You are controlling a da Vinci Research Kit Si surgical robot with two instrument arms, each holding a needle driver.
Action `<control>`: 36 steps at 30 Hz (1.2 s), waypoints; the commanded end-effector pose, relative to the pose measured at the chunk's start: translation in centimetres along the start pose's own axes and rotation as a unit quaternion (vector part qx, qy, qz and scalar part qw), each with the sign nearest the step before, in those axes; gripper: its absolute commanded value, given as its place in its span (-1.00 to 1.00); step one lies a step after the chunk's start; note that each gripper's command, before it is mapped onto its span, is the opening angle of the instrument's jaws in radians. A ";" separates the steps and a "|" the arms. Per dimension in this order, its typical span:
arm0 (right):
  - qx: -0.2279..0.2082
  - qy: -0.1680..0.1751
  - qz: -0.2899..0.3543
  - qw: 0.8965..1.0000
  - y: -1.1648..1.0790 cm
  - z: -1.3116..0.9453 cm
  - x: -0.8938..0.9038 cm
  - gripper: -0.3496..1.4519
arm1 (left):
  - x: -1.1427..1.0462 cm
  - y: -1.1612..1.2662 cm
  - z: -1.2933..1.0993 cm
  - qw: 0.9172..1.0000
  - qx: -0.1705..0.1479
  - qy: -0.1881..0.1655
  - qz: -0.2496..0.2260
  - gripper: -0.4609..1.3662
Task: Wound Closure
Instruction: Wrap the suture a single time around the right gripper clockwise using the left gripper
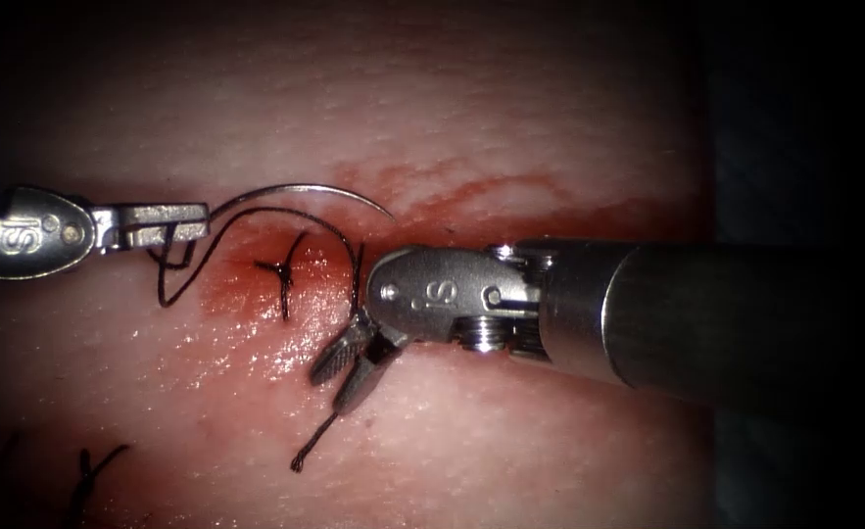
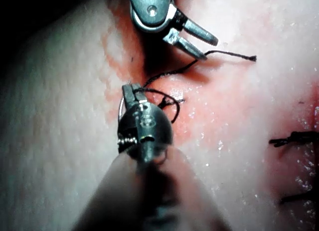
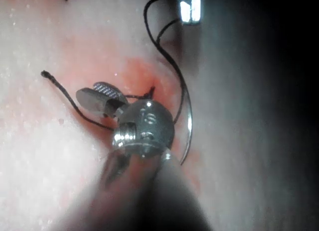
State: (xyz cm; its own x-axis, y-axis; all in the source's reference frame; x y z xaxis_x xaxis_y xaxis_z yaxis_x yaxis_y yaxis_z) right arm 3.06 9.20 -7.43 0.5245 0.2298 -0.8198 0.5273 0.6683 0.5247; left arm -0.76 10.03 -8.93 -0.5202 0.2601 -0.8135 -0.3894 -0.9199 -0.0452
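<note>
Far left of the endoscope frame, the left claw (image 1: 172, 226) is clamped on the thread, with the needle hanging from it by a short length. The needle arcs out to the right, up off the tissue (image 1: 550, 118), its point free in the air just above the cut and not in the tissue at all. Below it the thread (image 1: 246, 220) loops down from the left claw and sweeps over and past the knotted stitch (image 1: 283, 269) sitting in the red fluid (image 1: 246, 294) at mid-frame, to the wound beside the right claw. Further right, the right claw (image 1: 349, 367) hangs with its jaws parted, angled down; the thread's frayed tail (image 1: 312, 446) runs out from between them, but they are not closed on it.

The risk, as I read it: that bare needle point hovers close to the right tool's wrist, and a careless swing could snag the loop or scratch the tissue. Slack thread could also tangle round the left claw.

The left wrist view shows older stitches (image 2: 294, 138) off to one side of the tissue. The right wrist view shows the needle's curve passing right beside the right claw's own wrist.
</note>
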 end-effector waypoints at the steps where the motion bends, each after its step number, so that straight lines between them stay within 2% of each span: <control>1: -0.013 0.001 0.005 1.000 0.02 -0.01 0.02 -0.52 | 0.02 0.00 -0.01 1.000 0.007 -0.004 -0.005 -0.88; 11: -0.080 0.007 0.055 0.995 0.14 -0.03 0.10 -0.69 | 0.16 -0.05 -0.08 0.997 0.061 -0.030 -0.033 -0.88; 15: -0.102 0.024 0.087 0.991 0.20 -0.03 0.10 -1.00 | 0.21 -0.09 -0.11 0.996 0.075 -0.038 -0.042 -0.88; 22: -0.133 0.030 0.114 0.984 0.27 0.04 0.07 -1.00 | 0.29 -0.12 -0.16 0.991 0.103 -0.052 -0.065 -0.88; 25: -0.153 0.049 0.124 0.979 0.31 0.13 0.10 -1.00 | 0.33 -0.12 -0.18 0.985 0.132 -0.063 -0.087 -0.88; 30: -0.174 0.066 0.133 0.973 0.39 0.25 0.10 -1.00 | 0.34 -0.09 -0.20 0.982 0.150 -0.070 -0.095 -0.88; 36: -0.225 0.093 0.148 0.959 0.55 0.26 0.01 -1.00 | 0.35 -0.05 -0.22 0.979 0.162 -0.075 -0.101 -0.88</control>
State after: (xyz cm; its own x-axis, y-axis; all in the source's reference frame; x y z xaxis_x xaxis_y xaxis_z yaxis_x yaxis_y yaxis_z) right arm 3.54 9.44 -7.04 0.4438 0.5503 -0.7073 -0.0092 0.7920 0.6105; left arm -0.76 10.09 -9.35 -0.5042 0.4917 -0.7099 -0.7074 -0.7067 0.0129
